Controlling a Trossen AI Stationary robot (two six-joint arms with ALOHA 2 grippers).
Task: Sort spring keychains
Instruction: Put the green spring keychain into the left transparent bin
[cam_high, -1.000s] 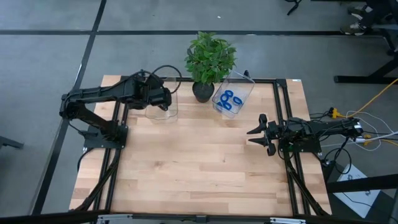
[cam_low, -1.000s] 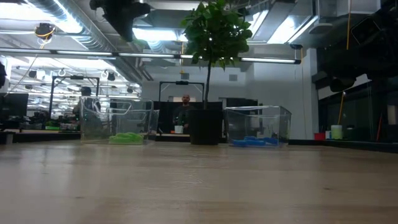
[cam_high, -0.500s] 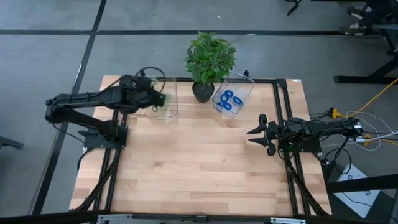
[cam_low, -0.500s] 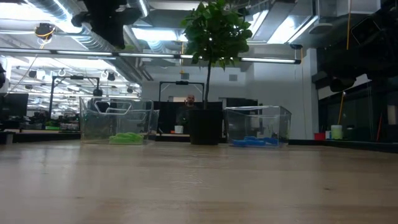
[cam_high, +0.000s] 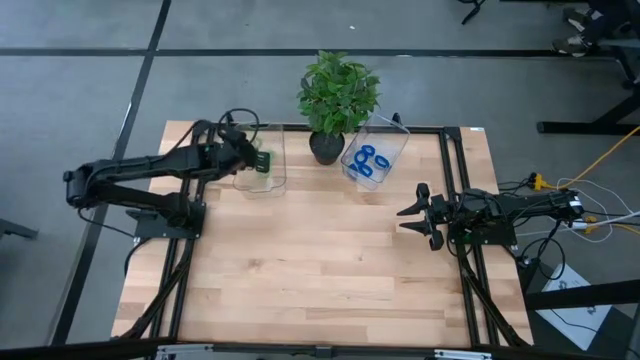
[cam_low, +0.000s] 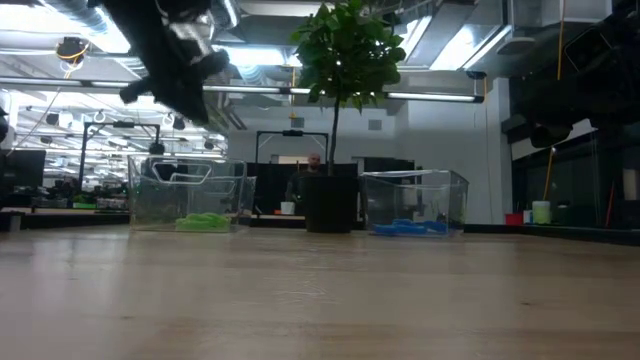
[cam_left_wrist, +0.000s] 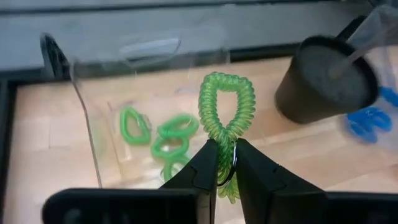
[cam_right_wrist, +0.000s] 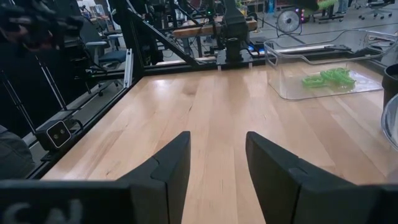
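Left jaws (cam_left_wrist: 226, 163) pinched shut on a green spring keychain (cam_left_wrist: 227, 107), coil hanging ahead of the tips, above the clear bin (cam_high: 262, 160) that holds the other greens (cam_left_wrist: 163, 137). Risk: grip is only on the coil's end, so a swing could drop it over the bin wall onto the counter (cam_high: 320, 260). Right jaws (cam_high: 411, 215) partly open, empty, well clear; blue keychains (cam_high: 369, 160) in the bin beyond them.

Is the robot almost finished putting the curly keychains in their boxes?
Nearly. Blue spring keychains already lie in the right clear bin, and green spring keychains lie in the left clear bin. The left gripper pinches one last green keychain above that bin, not dropped yet. The right gripper waits open over the table, where no loose keychains show.
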